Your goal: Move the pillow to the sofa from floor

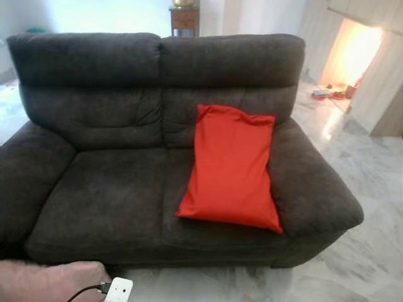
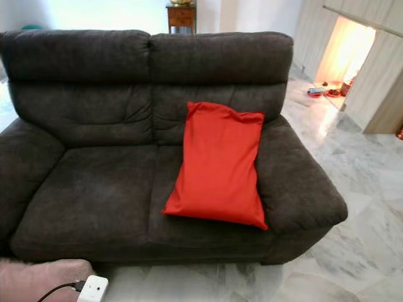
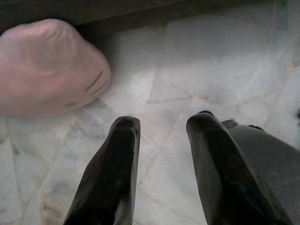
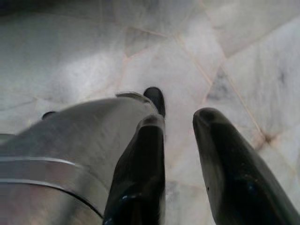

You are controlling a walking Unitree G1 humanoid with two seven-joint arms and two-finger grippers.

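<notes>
A red pillow leans on the right seat of the dark grey sofa, its top against the backrest. A pink pillow lies on the marble floor at the sofa's front left corner; it is the pink pillow in the left wrist view. My left gripper hangs open above the floor, a short way from that pink pillow. My right gripper hangs open over bare marble, holding nothing.
A white charger block with a black cable is up near the camera, in front of the pink pillow. Marble floor stretches to the right of the sofa. A small wooden table stands behind the sofa, and a lit doorway is at the far right.
</notes>
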